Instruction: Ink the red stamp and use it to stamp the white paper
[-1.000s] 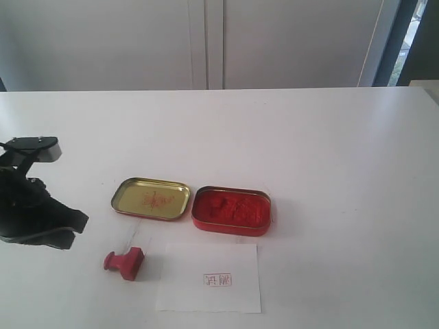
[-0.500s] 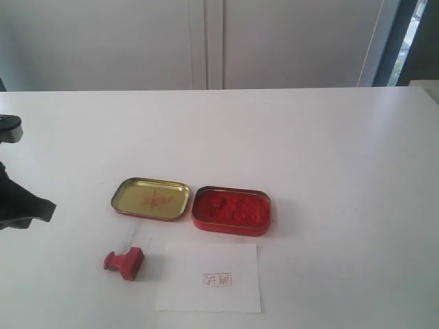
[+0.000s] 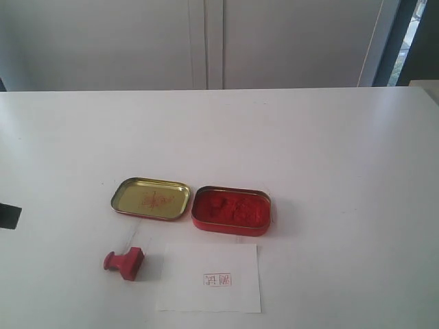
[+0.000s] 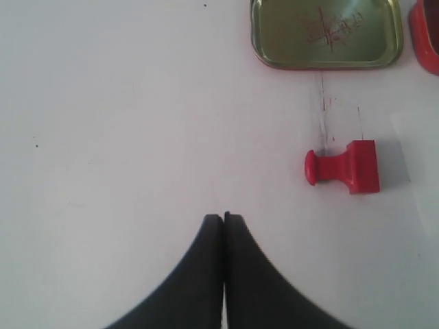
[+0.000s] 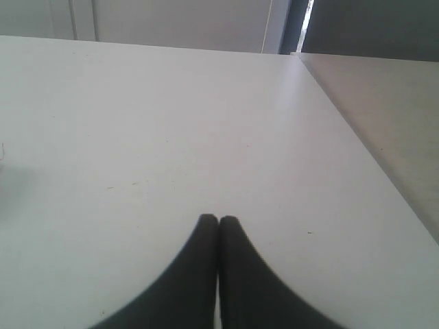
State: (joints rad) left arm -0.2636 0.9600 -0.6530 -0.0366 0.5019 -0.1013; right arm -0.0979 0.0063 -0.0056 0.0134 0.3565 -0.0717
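Pulled back since a second ago, the left arm (image 3: 8, 216) is just a dark bit at the left edge of the counter (image 3: 309, 151); the red stamp (image 3: 125, 262) lies on its side near the front edge, beside the white paper (image 3: 210, 277). From its wrist, the left gripper (image 4: 223, 221) is pressed together, empty, apart from the red stamp (image 4: 344, 168). From the other wrist, the right gripper (image 5: 218, 221) is pressed together too, holding nothing.

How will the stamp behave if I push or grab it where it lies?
The stamp looks like small solid plastic, so probably stiff and light. It lies on its side; the square base should keep it from rolling, though a push on the round knob may swing it around. The smooth table may let it slide.
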